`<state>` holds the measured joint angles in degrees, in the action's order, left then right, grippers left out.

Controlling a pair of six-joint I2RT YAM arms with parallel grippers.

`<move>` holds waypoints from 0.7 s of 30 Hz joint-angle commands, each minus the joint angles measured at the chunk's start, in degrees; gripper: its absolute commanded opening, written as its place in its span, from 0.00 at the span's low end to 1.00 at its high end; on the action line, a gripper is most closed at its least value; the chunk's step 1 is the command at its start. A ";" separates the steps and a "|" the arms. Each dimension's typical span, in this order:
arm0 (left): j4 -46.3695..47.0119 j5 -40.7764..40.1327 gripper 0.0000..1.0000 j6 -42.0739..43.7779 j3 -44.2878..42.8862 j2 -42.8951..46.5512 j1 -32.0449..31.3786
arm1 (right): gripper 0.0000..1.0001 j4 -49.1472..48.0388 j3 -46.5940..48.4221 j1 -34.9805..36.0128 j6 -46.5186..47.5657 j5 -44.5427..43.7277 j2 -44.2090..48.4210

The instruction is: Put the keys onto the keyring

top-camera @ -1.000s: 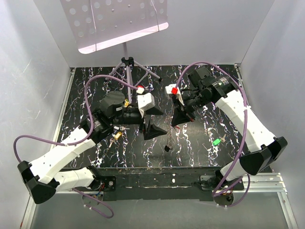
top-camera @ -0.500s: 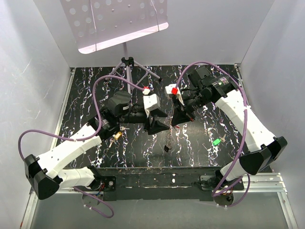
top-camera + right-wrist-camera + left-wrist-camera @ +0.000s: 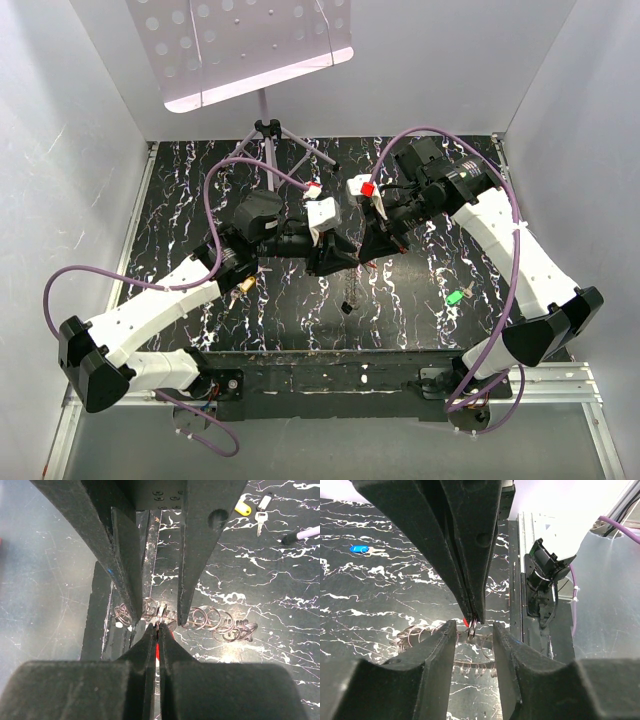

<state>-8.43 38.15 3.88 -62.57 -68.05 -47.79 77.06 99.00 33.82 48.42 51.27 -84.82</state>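
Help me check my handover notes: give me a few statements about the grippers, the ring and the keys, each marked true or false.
1. The right gripper is shut on a small metal ring. True.
2. The left gripper clamps that ring too. False: its fingers stand apart, one on either side of it.
3. A green key lies on the table by the right arm. True.
4. The left gripper holds the blue key. False: it lies on the table.

Left gripper (image 3: 336,256), right gripper (image 3: 373,249) tips close above table (image 3: 200,190).
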 commanded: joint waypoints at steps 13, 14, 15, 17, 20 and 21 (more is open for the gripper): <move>-1.33 1.49 0.00 1.39 -0.45 -0.06 0.07 | 0.01 8.72 2.69 0.28 0.79 3.31 0.09; -1.59 1.66 0.00 1.65 -0.45 -0.24 0.15 | 0.01 8.64 2.69 0.28 0.79 3.49 0.09; -2.03 1.84 0.00 1.74 -0.54 -0.24 0.15 | 0.01 8.81 2.78 0.28 0.88 3.40 0.09; -2.30 2.01 0.00 1.92 -0.54 0.02 0.15 | 0.01 8.72 2.69 0.28 0.79 3.49 0.18; -1.16 1.14 0.00 1.48 -0.02 0.99 0.15 | 0.01 8.46 2.60 0.28 0.62 3.75 0.53; -0.37 0.70 0.00 1.05 0.51 1.60 0.15 | 0.01 8.46 2.60 0.28 0.62 3.84 0.62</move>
<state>-9.02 39.07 5.13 -62.46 -68.16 -47.75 77.65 99.00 33.85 48.45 51.59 -84.86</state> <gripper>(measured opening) 0.019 0.029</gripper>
